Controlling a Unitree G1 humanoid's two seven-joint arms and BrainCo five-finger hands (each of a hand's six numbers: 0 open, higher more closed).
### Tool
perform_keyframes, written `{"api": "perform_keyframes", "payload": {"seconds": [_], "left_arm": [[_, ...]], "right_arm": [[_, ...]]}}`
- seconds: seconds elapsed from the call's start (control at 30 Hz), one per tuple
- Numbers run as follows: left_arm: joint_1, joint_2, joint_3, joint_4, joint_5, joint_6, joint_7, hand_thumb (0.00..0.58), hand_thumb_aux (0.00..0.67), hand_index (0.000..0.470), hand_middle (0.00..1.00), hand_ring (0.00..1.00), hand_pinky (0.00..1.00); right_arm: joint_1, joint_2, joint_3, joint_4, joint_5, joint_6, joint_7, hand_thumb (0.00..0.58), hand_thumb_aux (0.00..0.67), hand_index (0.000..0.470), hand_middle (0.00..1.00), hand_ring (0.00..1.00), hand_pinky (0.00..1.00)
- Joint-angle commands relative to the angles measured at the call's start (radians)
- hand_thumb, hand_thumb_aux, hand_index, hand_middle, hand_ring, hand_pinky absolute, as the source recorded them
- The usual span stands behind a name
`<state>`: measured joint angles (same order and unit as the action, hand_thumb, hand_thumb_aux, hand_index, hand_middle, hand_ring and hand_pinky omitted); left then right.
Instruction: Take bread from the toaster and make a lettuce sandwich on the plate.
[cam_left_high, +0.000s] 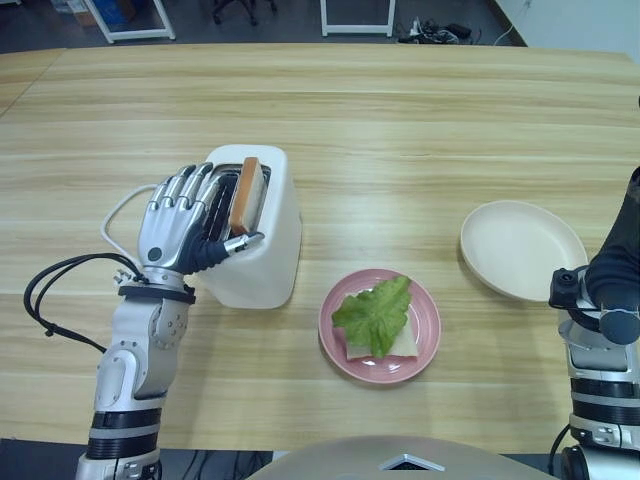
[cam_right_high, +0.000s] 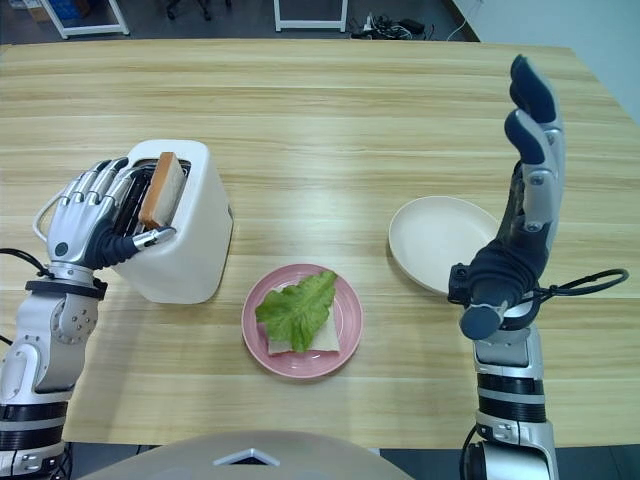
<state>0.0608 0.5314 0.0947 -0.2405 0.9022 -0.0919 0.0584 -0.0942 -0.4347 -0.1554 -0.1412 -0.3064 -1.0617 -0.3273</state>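
- Our left hand (cam_left_high: 178, 222) has its fingers (cam_left_high: 190, 190) stretched out straight and side by side. They lie flat across the left part of the toaster's top.
- Its thumb sticks out to the right, and the tip reaches the near end of the slice standing in the slot. The fingers are not curled around the slice, so we hold nothing there.
- That bread slice (cam_left_high: 247, 195) stands upright in the toaster (cam_left_high: 265, 255), with its brown crust well clear of the opening, just right of our fingers.
- The toaster is white and sits on the wooden table (cam_left_high: 400, 120), left of centre. Its white cord (cam_left_high: 110, 222) loops out beside our left wrist.
- Our right hand (cam_right_high: 530, 185) is raised above the table with its fingers (cam_right_high: 530, 95) straight, pressed together and pointing up. It grips nothing.
- It hangs over the right edge of the cream plate (cam_left_high: 520, 250), which lies on the table's right side.
- Between the toaster and the cream plate, nearer to us, lies the pink plate (cam_left_high: 428, 312).
- On the pink plate rests a second bread slice (cam_left_high: 406, 347) lying flat, with a green lettuce leaf (cam_left_high: 376, 312) spread over it. The leaf covers most of the slice and leaves its near corners showing.
- The pink plate lies near the toaster without touching it, and stands apart from the cream plate.
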Motion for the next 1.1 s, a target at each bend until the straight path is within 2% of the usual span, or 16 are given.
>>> {"api": "perform_keyframes", "payload": {"seconds": [0.03, 0.3, 0.53, 0.57, 0.6, 0.77, 0.93, 1.1], "left_arm": [[-0.003, -0.010, -0.064, 0.064, -0.019, 0.022, -0.057, 0.580, 0.670, 0.470, 0.00, 0.00, 0.00], [-0.016, -0.049, -0.075, 0.061, -0.304, 0.018, -0.168, 0.580, 0.670, 0.470, 0.00, 0.00, 0.00], [-0.021, -0.097, -0.029, -0.009, -0.476, 0.026, -0.174, 0.580, 0.670, 0.470, 0.00, 0.00, 0.00], [-0.023, -0.109, -0.018, -0.025, -0.495, 0.026, -0.163, 0.580, 0.670, 0.470, 0.48, 0.48, 0.48], [-0.027, -0.116, -0.007, -0.038, -0.508, 0.026, -0.151, 0.580, 0.670, 0.470, 1.00, 1.00, 1.00], [-0.065, -0.153, 0.058, -0.065, -0.542, -0.026, -0.057, 0.580, 0.670, 0.470, 1.00, 1.00, 1.00], [-0.116, -0.169, 0.097, -0.128, -0.516, -0.167, 0.060, 0.580, 0.670, 0.470, 1.00, 1.00, 1.00], [-0.140, -0.132, 0.070, -0.139, -0.438, -0.274, 0.070, 0.580, 0.670, 0.470, 1.00, 1.00, 1.00]], "right_arm": [[0.012, 0.021, -0.037, 0.010, -0.029, -0.014, 0.036, 0.000, 0.000, 0.000, 0.00, 0.00, 0.00], [0.015, 0.058, -0.095, 0.045, -0.134, -0.043, 0.058, 0.000, 0.000, 0.000, 0.00, 0.00, 0.00], [0.014, 0.070, -0.113, 0.065, -0.159, -0.061, 0.064, 0.000, 0.000, 0.000, 0.00, 0.00, 0.00], [0.012, 0.070, -0.113, 0.070, -0.159, -0.064, 0.063, 0.000, 0.000, 0.000, 0.00, 0.00, 0.00], [0.011, 0.071, -0.114, 0.075, -0.159, -0.066, 0.063, 0.000, 0.000, 0.000, 0.00, 0.00, 0.00], [0.009, 0.079, -0.109, 0.094, -0.165, -0.078, 0.065, 0.000, 0.000, 0.000, 0.00, 0.00, 0.00], [0.001, 0.084, -0.101, 0.109, -0.165, -0.084, 0.070, 0.000, 0.000, 0.000, 0.00, 0.00, 0.00], [-0.015, 0.089, -0.095, 0.125, -0.164, -0.090, 0.073, 0.000, 0.000, 0.000, 0.00, 0.00, 0.00]]}}
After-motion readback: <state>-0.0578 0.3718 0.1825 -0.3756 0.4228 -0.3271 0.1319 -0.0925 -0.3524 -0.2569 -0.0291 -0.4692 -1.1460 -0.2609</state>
